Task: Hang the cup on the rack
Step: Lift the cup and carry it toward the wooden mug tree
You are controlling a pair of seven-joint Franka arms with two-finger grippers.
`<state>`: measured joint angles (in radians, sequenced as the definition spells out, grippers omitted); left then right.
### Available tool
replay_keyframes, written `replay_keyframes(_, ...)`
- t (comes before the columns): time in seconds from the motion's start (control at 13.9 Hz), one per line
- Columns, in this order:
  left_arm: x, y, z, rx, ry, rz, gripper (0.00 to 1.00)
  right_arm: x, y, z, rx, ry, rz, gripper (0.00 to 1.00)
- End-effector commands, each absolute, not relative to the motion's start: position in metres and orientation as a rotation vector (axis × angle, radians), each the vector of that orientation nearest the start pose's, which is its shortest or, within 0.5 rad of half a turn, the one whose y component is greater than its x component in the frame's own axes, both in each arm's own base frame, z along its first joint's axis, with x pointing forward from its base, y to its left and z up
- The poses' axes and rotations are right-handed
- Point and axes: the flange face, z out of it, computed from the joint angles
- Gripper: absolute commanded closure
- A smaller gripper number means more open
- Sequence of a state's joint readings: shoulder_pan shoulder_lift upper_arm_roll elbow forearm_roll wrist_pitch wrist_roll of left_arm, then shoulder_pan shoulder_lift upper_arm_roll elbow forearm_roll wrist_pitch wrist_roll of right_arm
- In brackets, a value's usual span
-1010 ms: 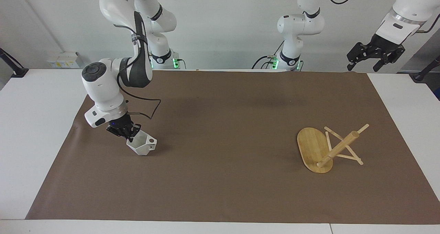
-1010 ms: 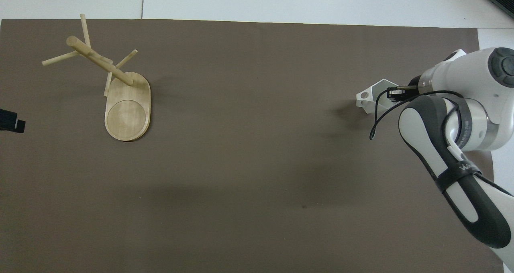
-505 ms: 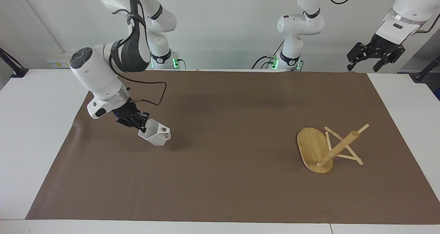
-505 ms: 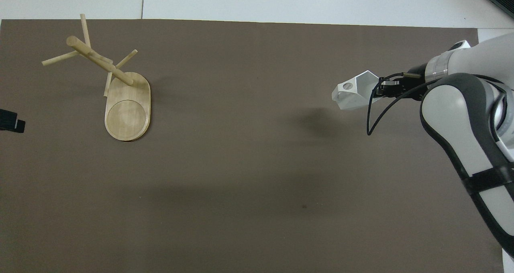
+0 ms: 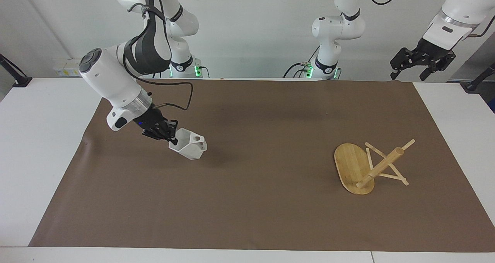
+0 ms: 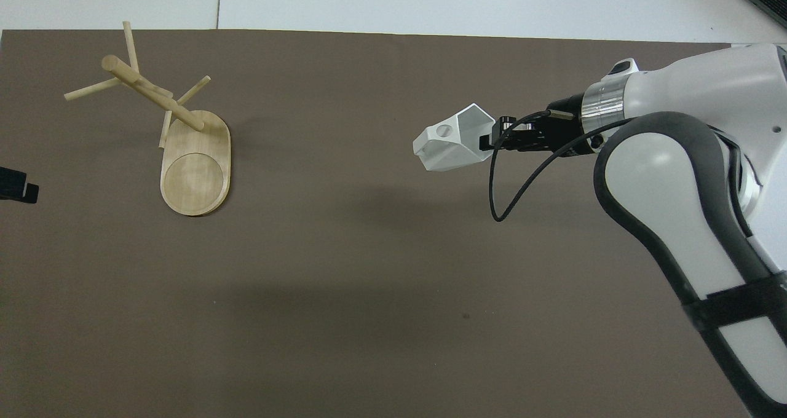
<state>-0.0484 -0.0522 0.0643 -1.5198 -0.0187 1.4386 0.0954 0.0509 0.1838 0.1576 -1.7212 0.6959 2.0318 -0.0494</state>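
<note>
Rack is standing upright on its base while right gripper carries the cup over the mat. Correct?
Yes, correct. The rack stands upright on its base, its post rising from it, as the facing view shows. The right gripper does carry the cup over the mat.

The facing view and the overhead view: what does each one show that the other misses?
Only the facing view shows both arms' bases, the back wall, and the whole left pincer open in the air, waiting over the table's edge; overhead, just a dark tip of it pokes in. Only the overhead view looks straight down onto the rack's oval base with its round inlay. Both show the right pincer shut on the rim of the white cup, raised over the brown mat, and the rack standing upright on its base.
</note>
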Motion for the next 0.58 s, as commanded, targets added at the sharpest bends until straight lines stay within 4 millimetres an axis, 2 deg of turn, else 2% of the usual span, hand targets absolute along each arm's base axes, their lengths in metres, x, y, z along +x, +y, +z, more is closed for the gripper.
replay_keyframes(0.0, 0.518, 0.007, 0.665, -3.146, 0.136, 0.058, 0.0, 0.604, 0.186, 0.519, -2.29, 0.038, -0.051, 1.0)
replay_keyframes(0.36, 0.518, 0.007, 0.665, -3.146, 0.128, 0.058, 0.0, 0.591, 0.229, 0.531, -2.156, 0.021, -0.029, 1.0)
replay_keyframes(0.5, 0.518, -0.002, 0.665, -3.146, 0.15, 0.055, 0.0, 0.584, 0.253, 0.533, -2.141, 0.002, -0.028, 1.0)
